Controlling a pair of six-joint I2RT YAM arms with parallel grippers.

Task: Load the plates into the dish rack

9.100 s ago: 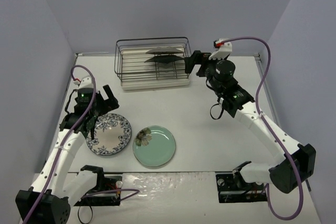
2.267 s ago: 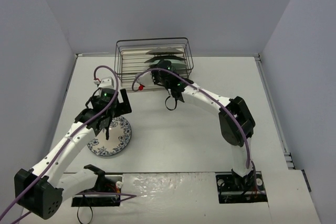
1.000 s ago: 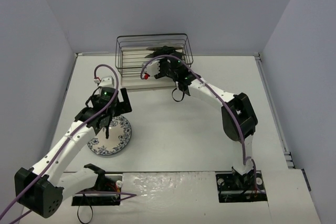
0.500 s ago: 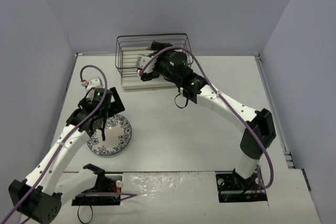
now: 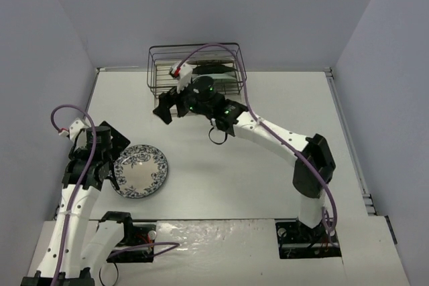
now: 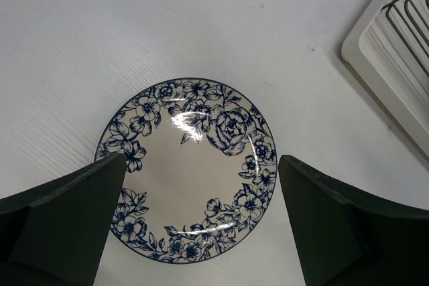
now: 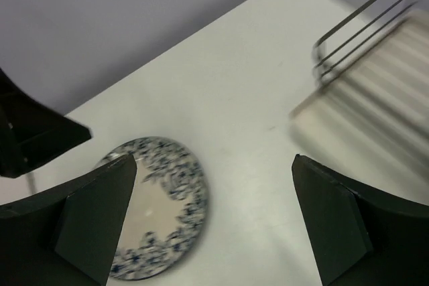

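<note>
Plate: the plate (image 6: 194,185), white with a blue flower rim, lies flat on the bench (image 5: 288,98), in its near left part.
Dish rack: the dish rack (image 5: 157,75), black wire over a cream tray, stands at the far edge of the bench, about the middle, well apart from the plate.
Inside the rack: something dark stands among the wires. The right arm's wrist hides a little of it, so I cannot tell what it is.
Left arm: the left end effector (image 6: 201,160) hangs at the plate's left edge with its two dark fingers spread wide. In its own camera the plate shows between them. It holds nothing, and neither finger touches the rim.
Right arm: it reaches across the bench to just in front of the rack. The right end effector (image 7: 214,159) is spread wide too and carries nothing.
Right wrist view: blurred. The plate sits low on the left, the rack's wires and tray high on the right, with bare bench between.
</note>
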